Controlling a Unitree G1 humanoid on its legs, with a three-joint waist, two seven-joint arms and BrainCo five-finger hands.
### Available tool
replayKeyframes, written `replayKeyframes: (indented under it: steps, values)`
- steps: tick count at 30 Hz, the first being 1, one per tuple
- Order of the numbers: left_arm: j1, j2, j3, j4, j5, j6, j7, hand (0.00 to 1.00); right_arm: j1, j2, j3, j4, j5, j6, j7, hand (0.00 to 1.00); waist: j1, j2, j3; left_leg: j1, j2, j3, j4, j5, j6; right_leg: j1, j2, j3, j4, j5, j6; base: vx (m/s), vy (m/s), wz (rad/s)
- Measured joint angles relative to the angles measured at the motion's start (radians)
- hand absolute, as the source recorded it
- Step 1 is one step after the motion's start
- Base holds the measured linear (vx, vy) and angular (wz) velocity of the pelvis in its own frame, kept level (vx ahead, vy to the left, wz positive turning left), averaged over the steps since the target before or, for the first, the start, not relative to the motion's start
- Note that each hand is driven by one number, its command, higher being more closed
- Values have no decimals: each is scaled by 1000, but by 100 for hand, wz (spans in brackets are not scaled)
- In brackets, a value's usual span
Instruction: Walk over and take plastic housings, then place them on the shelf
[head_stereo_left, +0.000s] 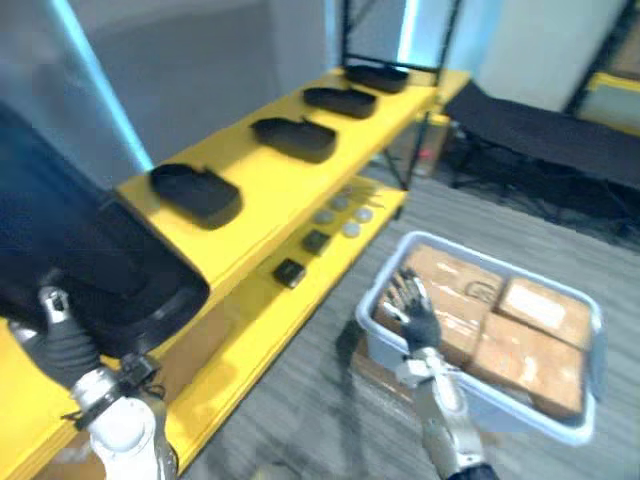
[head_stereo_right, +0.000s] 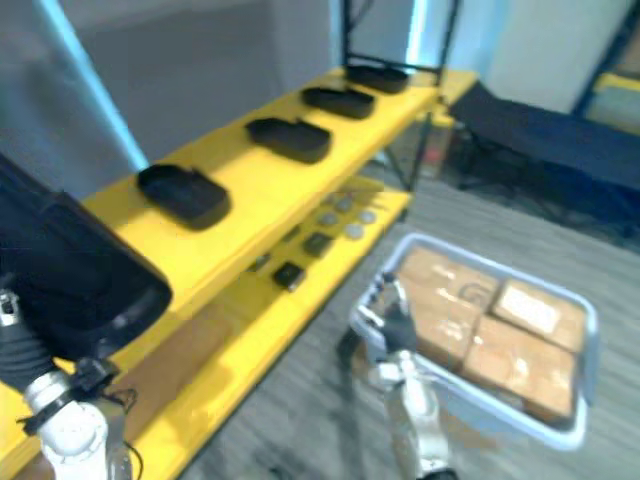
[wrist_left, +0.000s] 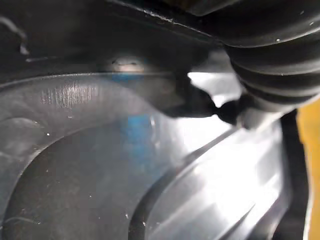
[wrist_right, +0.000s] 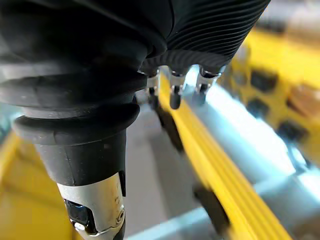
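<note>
Yellow shelving (head_stereo_left: 255, 185) is running away along the robot's left side, its top board carrying four black plastic housings (head_stereo_left: 196, 194) in a row, well apart from one another, with small parts (head_stereo_left: 340, 215) lying on the board below. The left hand (head_stereo_left: 62, 345) is holding up another housing (head_stereo_left: 100, 260), large and dark, over the near end of the shelf. The housing is hiding the grip, so I cannot tell how firmly it is being held. The right hand (head_stereo_left: 412, 305) is hanging with fingers spread and holding nothing, above the grey bin (head_stereo_left: 520, 412) of cardboard boxes (head_stereo_left: 530, 350) on the floor. My worry is that the bulky shell is blocking the robot's sight of the landing spot. Set down too far forward, it could be knocking the nearest housing. Set too near the front edge, it could be tipping onto the lower board. The free hand could also be catching the bin's rim if the robot steps.
</note>
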Motion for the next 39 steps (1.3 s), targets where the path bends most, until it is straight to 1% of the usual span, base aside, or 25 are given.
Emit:
replayKeyframes:
  steps: [2,5,7,9,11,13,15,17,19,20,21,22,23,25,26,28,29,30,32,33,34,35,36,38,39]
  values:
    - [44,-24,56,0,-43,-22,0,100,-15,0,18,0,-31,0,-22,0,24,-15,3,2,-6,-16,0,-1,1,16,-3,-19,0,-2,2,16,78,32]
    - [65,-49,99,0,-70,-48,-8,100,-41,-1,30,0,-61,2,-44,0,40,-33,8,1,-14,-15,7,-4,4,21,-11,-18,0,-21,17,-12,45,2]
    - [69,-65,102,0,-86,-59,-29,100,-51,-7,43,0,-67,11,-44,0,40,-32,9,4,-14,-7,19,-12,3,20,-11,-12,1,-31,20,-51,25,-21]
    - [86,-83,100,0,-85,-60,-49,100,-60,-15,67,2,-74,32,-40,0,39,-23,15,20,-5,23,43,-33,4,22,-9,20,1,-43,15,-54,37,-46]
    - [99,-83,99,0,-104,-61,-55,100,-57,-30,82,2,-86,48,-34,0,33,-5,26,24,6,45,81,-63,11,27,-9,39,18,-57,26,-43,53,-33]
    - [89,-82,96,0,-129,-63,-72,100,-57,-44,81,2,-88,68,-31,0,18,-5,29,16,5,45,95,-71,21,40,-8,27,16,-58,28,-46,31,5]
    - [66,-77,88,-2,-156,-63,-95,100,-54,-48,78,1,-89,83,-30,0,10,-15,38,11,1,37,99,-66,15,58,-9,2,13,-58,29,-24,20,36]
    - [47,-70,41,-29,-155,-63,-130,100,-33,-44,70,-8,-104,83,-29,0,6,-37,46,-4,-15,21,70,-36,15,63,-21,-41,16,-57,30,17,30,57]
    - [39,-67,-3,-63,-145,-64,-153,100,-24,-43,60,-8,-136,83,-27,0,4,-48,59,-4,-27,10,51,-17,14,64,-37,-51,42,-62,31,35,59,43]
    - [37,-66,-11,-70,-140,-64,-159,100,-22,-43,58,-8,-140,83,-24,0,4,-46,62,-5,-29,10,52,-17,14,64,-43,-51,53,-65,28,38,107,35]
    - [27,-49,-23,-76,-116,-64,-164,100,-12,-43,45,-11,-136,79,-7,0,0,-36,69,-7,-37,8,53,-15,17,64,-58,-47,83,-84,18,36,133,46]
    - [7,-11,-34,-76,-101,-65,-177,100,3,-45,23,-12,-134,73,19,0,-16,-31,72,-15,-49,-11,54,-11,23,62,-71,-33,117,-110,-5,33,136,58]
    - [-3,15,-38,-76,-98,-66,-189,100,11,-45,11,-13,-136,68,31,0,-22,-29,74,-19,-55,-22,53,-6,27,60,-76,-18,133,-125,-20,35,129,71]
    - [-50,102,-62,-76,-85,-75,-245,100,44,-52,-22,-13,-140,38,48,0,-47,-30,77,-37,-73,-70,51,13,28,52,-85,76,178,-168,-55,50,97,79]
    - [-65,127,-82,-75,-86,-79,-260,100,50,-54,-32,-15,-142,29,48,0,-49,-34,79,-39,-74,-72,52,22,25,49,-85,112,190,-181,-56,55,47,69]
    - [-84,153,-118,-73,-86,-83,-288,100,51,-58,-44,-26,-153,11,47,0,-51,-41,82,-55,-76,-73,62,31,18,48,-84,156,200,-208,-25,13,-8,39]
    - [-90,160,-143,-66,-86,-83,-292,100,50,-66,-49,-48,-159,4,47,0,-51,-39,88,-63,-74,-74,71,35,11,52,-80,154,199,-225,1,-27,-49,19]
    - [-88,158,-153,-59,-86,-83,-292,100,47,-70,-49,-55,-160,-3,48,0,-50,-34,92,-64,-70,-74,73,39,5,55,-75,155,198,-230,9,-53,-86,12]
    - [-68,142,-172,-47,-86,-82,-290,100,28,-87,-49,-59,-180,-6,50,0,-57,6,118,-56,-25,-69,74,50,-14,61,-33,160,197,-232,13,-98,-97,-8]
    - [-61,137,-178,-47,-86,-82,-288,100,27,-91,-50,-59,-180,-6,51,0,-58,16,125,-52,-13,-68,70,53,-19,63,-22,162,196,-233,13,-169,-117,-12]
    - [-44,120,-190,-47,-86,-82,-288,100,33,-97,-51,-59,-179,-5,56,0,-71,30,134,-50,7,-64,67,62,-29,66,-4,164,197,-239,18,-151,-97,-2]
    - [-27,110,-203,-44,-85,-82,-288,100,50,-97,-55,-63,-179,-5,72,0,-80,32,135,-46,15,-46,53,76,-31,68,0,167,198,-262,39,-182,-115,4]
    - [-22,104,-213,-36,-82,-82,-288,100,63,-101,-60,-69,-178,-5,81,0,-85,40,139,-38,23,-33,42,86,-29,72,5,166,204,-266,38,-160,-67,11]
    - [9,94,-228,-18,-74,-82,-287,100,106,-102,-74,-81,-177,-5,119,0,-114,45,146,-16,47,51,-12,121,-3,63,-8,158,243,-307,40,-186,-25,18]
    - [16,88,-228,-17,-73,-83,-287,100,113,-105,-74,-81,-177,-6,127,0,-121,45,146,-16,53,66,-19,126,3,59,-11,157,253,-315,45,-139,10,13]
